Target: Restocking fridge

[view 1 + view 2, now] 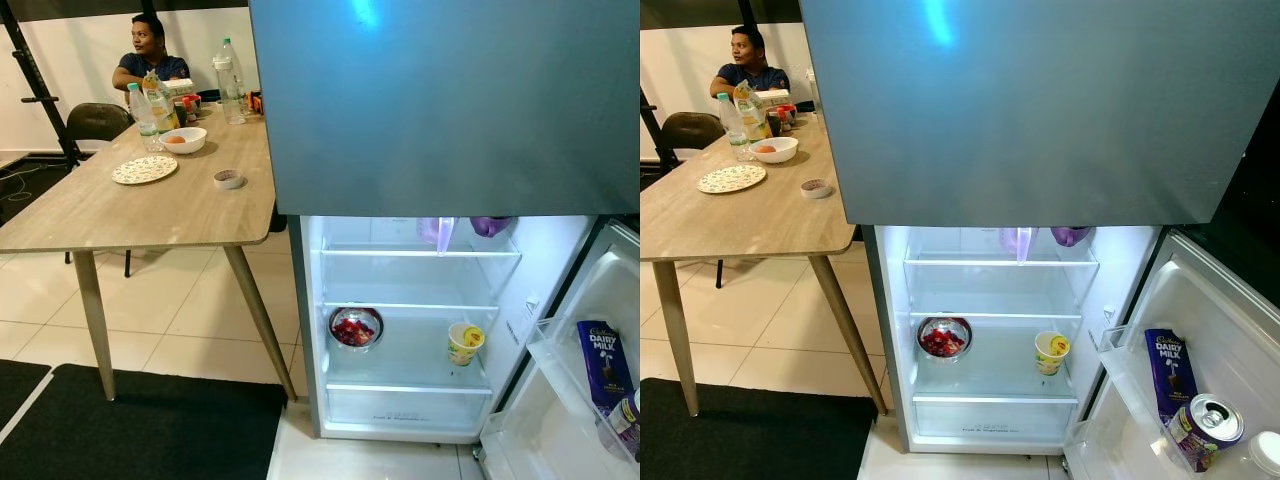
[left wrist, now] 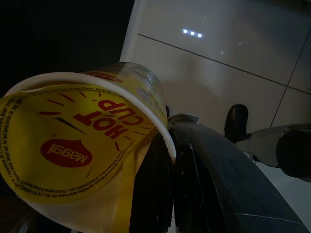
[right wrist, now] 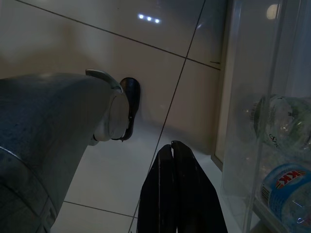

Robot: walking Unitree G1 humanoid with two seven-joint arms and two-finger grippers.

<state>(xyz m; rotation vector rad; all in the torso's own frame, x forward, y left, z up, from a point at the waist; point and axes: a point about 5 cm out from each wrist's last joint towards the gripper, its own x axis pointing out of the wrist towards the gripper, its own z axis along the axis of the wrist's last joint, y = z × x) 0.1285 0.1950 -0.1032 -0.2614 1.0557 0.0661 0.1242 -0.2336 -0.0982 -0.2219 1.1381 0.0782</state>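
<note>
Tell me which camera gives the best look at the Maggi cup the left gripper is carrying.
The left wrist view: the Maggi Hot Cup sits close up against the left gripper's fingers, lid label readable. A similar yellow cup stands on a fridge shelf in the eye views.

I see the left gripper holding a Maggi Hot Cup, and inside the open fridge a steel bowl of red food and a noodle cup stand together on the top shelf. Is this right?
Not quite: the steel bowl and the noodle cup stand on the lower shelf, not the top one, as the left eye view shows. The left gripper does hold a Maggi Hot Cup.
</note>
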